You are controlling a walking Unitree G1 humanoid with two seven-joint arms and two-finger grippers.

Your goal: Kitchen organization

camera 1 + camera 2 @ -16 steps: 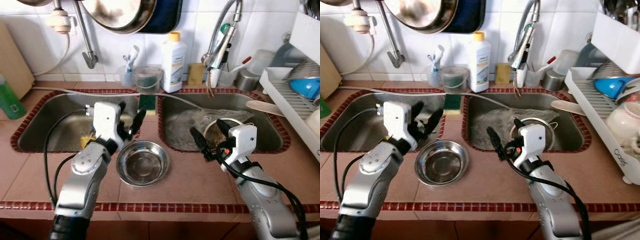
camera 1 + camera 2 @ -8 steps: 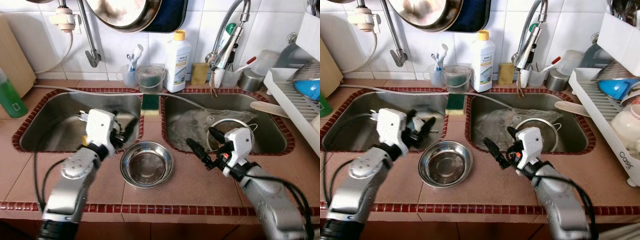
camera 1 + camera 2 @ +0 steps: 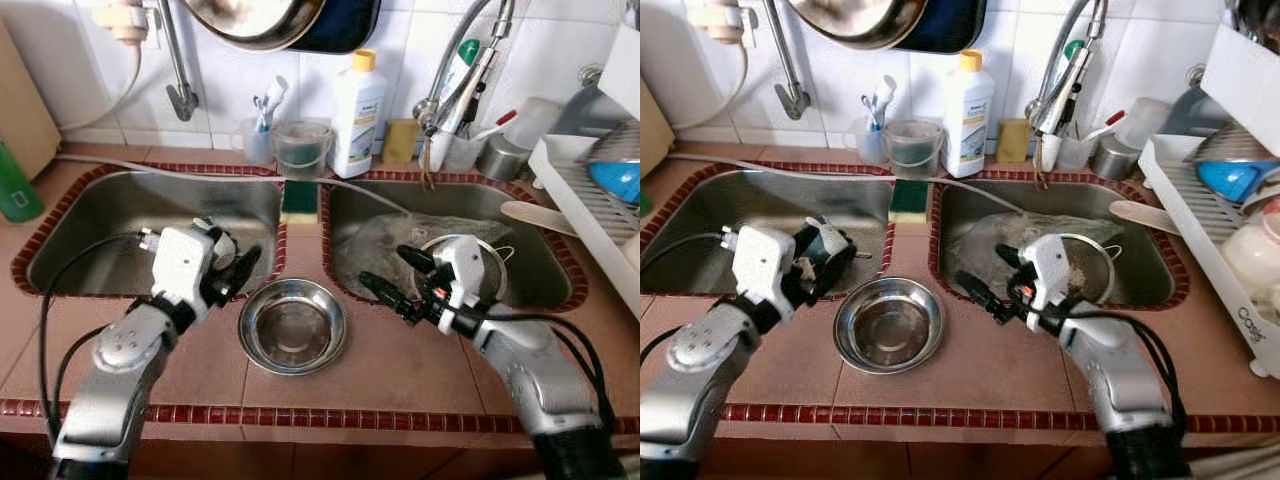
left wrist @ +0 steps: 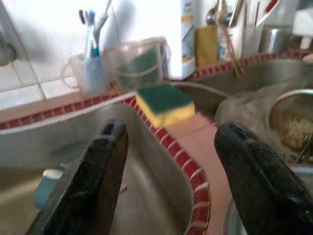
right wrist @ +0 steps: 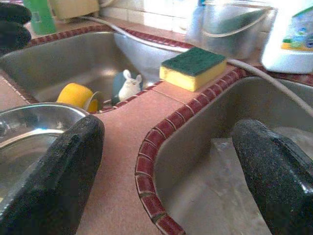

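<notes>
A steel bowl (image 3: 292, 325) stands empty on the tiled counter in front of the two sinks. My left gripper (image 3: 235, 264) is open over the front right corner of the left sink (image 3: 100, 215), just left of the bowl. My right gripper (image 3: 381, 264) is open over the front left corner of the right sink (image 3: 520, 290), to the right of the bowl. Neither holds anything. A green and yellow sponge (image 4: 165, 104) lies on the divider between the sinks. A yellow cup (image 5: 78, 96) and a small teal and white item (image 5: 124, 85) lie in the left sink.
A wire strainer (image 3: 490, 262) and a plastic sheet sit in the right sink. A white dish rack (image 3: 585, 195) lines the right edge. A detergent bottle (image 3: 358, 115), cups and the tap (image 3: 455, 75) stand along the back wall. A green bottle (image 3: 12, 190) stands far left.
The left gripper has come down a little over the left sink's front right corner. The right gripper has shifted left and forward over the right sink's corner. The bowl has not moved.
</notes>
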